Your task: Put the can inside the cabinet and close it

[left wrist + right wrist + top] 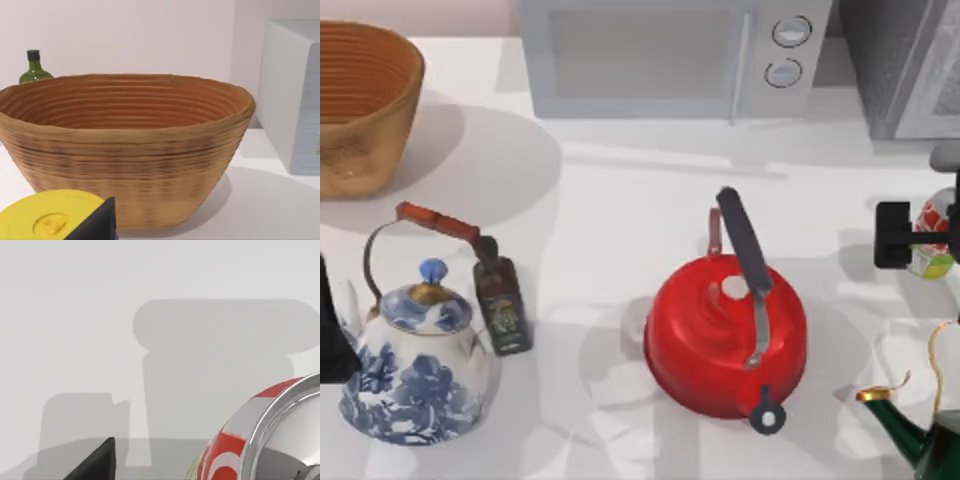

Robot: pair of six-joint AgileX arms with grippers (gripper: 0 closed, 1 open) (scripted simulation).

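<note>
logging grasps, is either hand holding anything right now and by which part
Cannot be told for sure: the right hand sits around the can at its side, but contact isn't visible. The left arm is parked at the table's left.

Overhead table (620, 200) view (wrist cameras low)

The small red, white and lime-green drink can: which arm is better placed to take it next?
The right arm. Its gripper is already at the small red, white and lime-green can, at the table's right edge near the dark grey speckled cabinet. The left arm sits at the far left.
</note>
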